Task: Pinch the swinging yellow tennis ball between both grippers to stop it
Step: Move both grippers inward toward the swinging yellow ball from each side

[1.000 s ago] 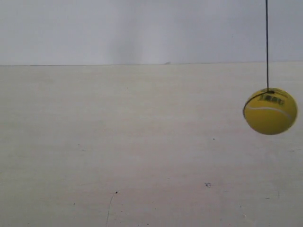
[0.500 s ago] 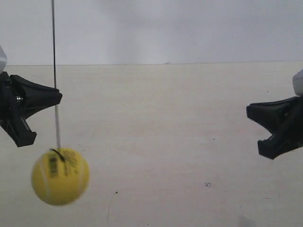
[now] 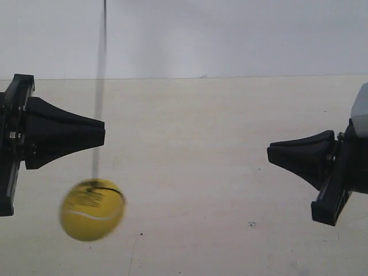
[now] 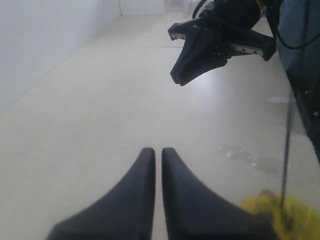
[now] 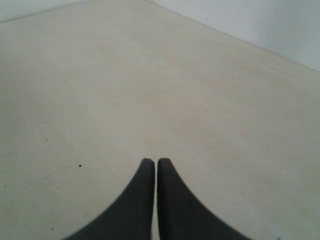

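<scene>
Below the clenched left gripper [image 4: 158, 150], the blurred yellow tennis ball [image 3: 92, 210] hangs untouched; right gripper [image 5: 151, 161] clenched

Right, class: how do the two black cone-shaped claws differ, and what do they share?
The left black cone-shaped claw has the yellow tennis ball just below its tip, the thin dark string crossing it; the right black cone-shaped claw is well clear of the ball. The left claw points roughly level; the right claw's bracket tilts. The left tip sits higher than the right. Both are shut, tapered, and point toward each other.
</scene>
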### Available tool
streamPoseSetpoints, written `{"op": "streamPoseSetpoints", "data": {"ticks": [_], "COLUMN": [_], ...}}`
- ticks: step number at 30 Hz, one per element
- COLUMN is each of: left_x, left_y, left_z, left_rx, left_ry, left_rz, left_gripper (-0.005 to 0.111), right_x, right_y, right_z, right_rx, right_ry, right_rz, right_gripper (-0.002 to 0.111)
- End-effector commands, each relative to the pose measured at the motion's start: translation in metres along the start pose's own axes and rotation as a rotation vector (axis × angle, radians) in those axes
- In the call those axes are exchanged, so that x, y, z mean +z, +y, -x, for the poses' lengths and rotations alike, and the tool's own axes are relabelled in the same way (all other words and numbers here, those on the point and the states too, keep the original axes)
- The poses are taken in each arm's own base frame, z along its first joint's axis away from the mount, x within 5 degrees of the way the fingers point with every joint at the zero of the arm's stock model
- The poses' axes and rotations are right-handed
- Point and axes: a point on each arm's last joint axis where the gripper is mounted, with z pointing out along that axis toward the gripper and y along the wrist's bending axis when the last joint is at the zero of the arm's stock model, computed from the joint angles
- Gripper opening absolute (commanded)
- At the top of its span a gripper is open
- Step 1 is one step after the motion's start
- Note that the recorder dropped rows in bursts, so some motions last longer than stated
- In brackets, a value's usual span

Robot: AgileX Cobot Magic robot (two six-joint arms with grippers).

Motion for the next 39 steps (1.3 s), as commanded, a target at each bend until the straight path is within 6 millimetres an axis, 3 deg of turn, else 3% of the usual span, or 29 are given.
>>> {"op": "streamPoseSetpoints", "data": {"ticks": [1,16,39], "left_x": [0.000,0.015,0.030], "left_y": [-0.004,0.010,0.000], "left_z": [0.000,-0.030,-0.023], "left_rx": [0.013,-0.080,-0.055], "left_ry": [0.006,0.025,0.005], "left_rz": [-0.041,-0.112,-0.184], "left_gripper": [0.005,0.005,0.005], "right_x": [0.000,0.000,0.000], "right_y": [0.003,0.010,0.015], "right_z": [0.002,0.005,0.007], "right_rx": [-0.005,-0.034,-0.042], "right_ry": [-0.013,-0.055,-0.101], "right_rz": [0.036,0.128,0.187], "right_gripper": [0.000,0.000,0.000]}}
